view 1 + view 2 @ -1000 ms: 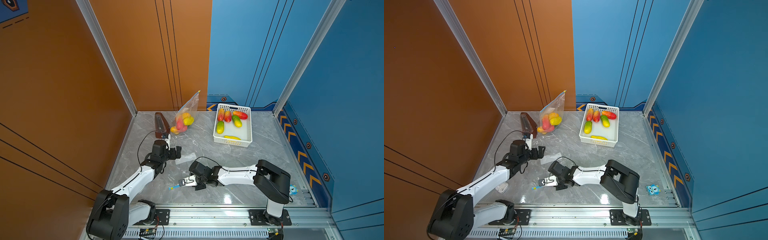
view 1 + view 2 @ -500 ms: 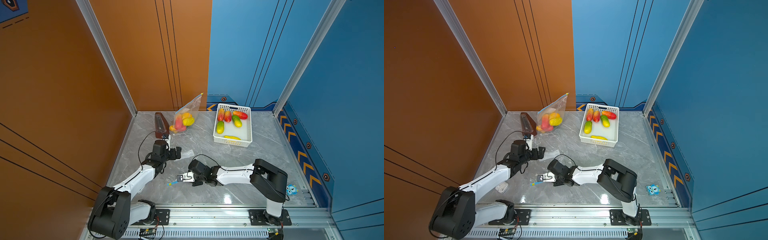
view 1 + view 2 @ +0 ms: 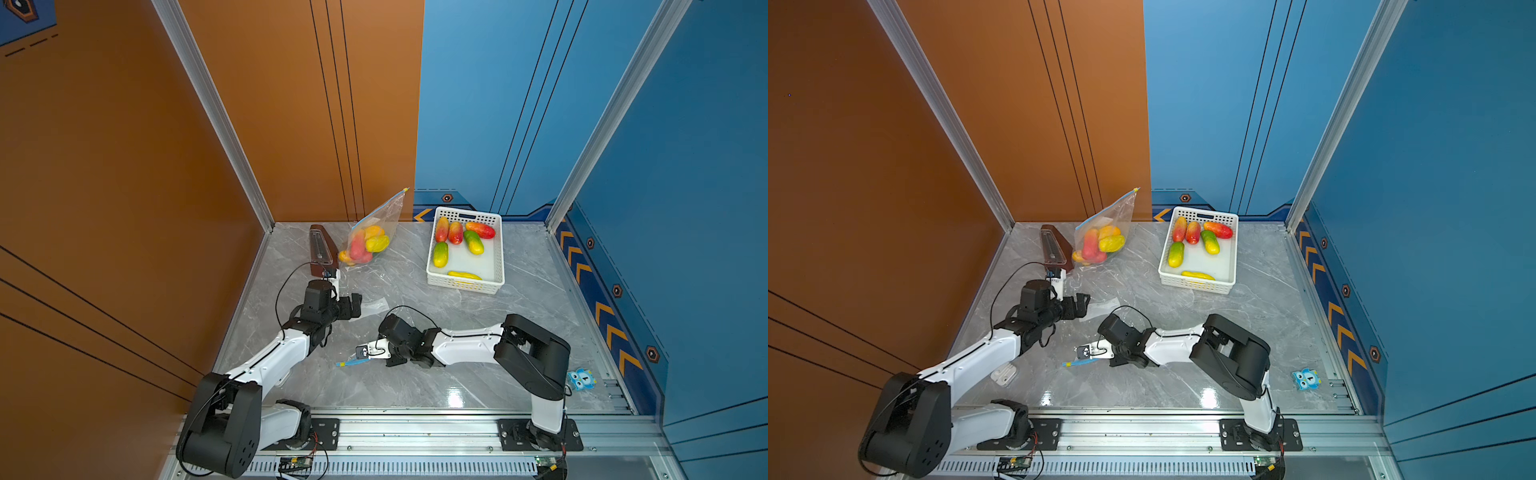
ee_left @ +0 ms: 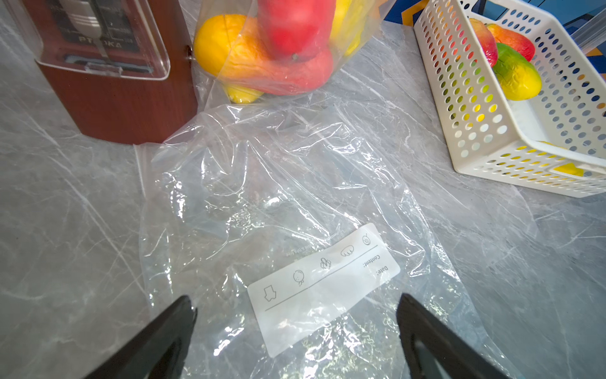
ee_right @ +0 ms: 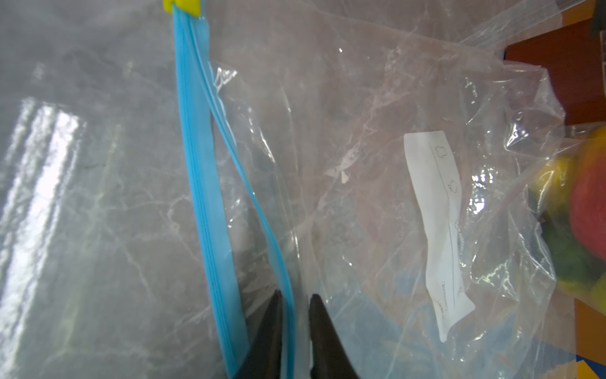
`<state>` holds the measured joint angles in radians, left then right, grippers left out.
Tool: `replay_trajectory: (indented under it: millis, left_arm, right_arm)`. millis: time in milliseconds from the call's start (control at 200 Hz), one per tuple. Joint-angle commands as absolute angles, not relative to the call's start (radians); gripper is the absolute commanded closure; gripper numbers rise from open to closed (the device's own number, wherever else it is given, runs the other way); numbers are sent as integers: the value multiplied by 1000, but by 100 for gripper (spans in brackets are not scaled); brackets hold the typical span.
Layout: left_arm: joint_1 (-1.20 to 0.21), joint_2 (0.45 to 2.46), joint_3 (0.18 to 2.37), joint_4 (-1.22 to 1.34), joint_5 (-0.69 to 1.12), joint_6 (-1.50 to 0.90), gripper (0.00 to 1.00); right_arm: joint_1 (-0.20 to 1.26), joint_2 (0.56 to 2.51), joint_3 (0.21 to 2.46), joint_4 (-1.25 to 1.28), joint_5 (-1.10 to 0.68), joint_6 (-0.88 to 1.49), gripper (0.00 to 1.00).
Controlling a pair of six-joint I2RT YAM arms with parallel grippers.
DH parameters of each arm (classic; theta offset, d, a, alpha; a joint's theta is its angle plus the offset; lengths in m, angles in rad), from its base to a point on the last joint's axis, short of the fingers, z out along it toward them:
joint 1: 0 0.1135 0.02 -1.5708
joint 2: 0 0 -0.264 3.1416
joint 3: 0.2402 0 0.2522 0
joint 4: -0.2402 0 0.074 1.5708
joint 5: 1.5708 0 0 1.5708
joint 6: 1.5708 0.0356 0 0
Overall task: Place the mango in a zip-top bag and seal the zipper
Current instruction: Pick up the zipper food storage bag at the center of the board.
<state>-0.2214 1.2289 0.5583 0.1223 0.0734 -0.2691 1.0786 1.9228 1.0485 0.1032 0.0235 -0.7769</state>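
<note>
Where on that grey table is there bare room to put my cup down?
Bare marble lies between the white basket and the blue owl tag, and along the front rail. Crowded: the far left, with metronome, filled bag, and the empty bag spreading across the middle.

You are working over a grey stone-look tabletop [image 3: 415, 382] veined with pale marble lines. The flat clear plastic zip-top bag [image 4: 278, 183] has a light blue zipper strip [image 5: 201, 164], a yellow slider [image 5: 182, 6] and a white label [image 4: 323, 288] printed with thin grey line icons. Your left tool [image 4: 295, 297] and right tool [image 5: 296, 297] have black fingers. The white perforated plastic basket [image 3: 465, 284] holds mangoes [image 3: 456, 232] shaded red, orange, green and yellow. The second clear bag [image 3: 386, 212] shows red, orange and yellow fruit. The wooden metronome [image 4: 124, 98] is reddish brown under a clear cover. The orange wall panel [image 3: 291, 104] and the blue wall panel [image 3: 498, 104] carry thin dark vertical lines.
</note>
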Motion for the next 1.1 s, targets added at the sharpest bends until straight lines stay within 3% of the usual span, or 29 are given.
replay_trajectory:
  millis: [0,130,420,540,575,816,881,1016,1066,1091]
  left_arm:
    - [-213,1222,579,114,118,-251,2]
    - [-225,1199,592,116,209,-229,4]
    - [-325,1169,661,135,432,-113,17]
    - [-326,1163,676,150,507,-107,15]
    - [-327,1162,678,164,545,-113,9]
    - [-336,1214,699,167,771,-92,6]
    - [-344,1230,730,82,772,-17,5]
    - [-399,1267,818,-129,575,120,8]
    - [-406,1282,835,-131,537,125,12]
    - [-411,1288,845,-134,515,127,21]
  right_arm:
    - [1063,1914,1053,60,16,-790,99]
    - [1012,1820,1036,64,-37,-753,100]
    - [878,1673,1043,132,-104,-723,100]
    - [858,1655,1047,161,-107,-738,100]
    - [851,1651,1046,177,-114,-735,100]
    - [800,1630,1039,215,-153,-723,100]
    - [787,1618,1038,202,-178,-734,100]
    - [758,1600,1047,150,-253,-763,100]
    - [753,1597,1048,123,-293,-781,100]
    - [754,1597,1051,117,-297,-786,100]
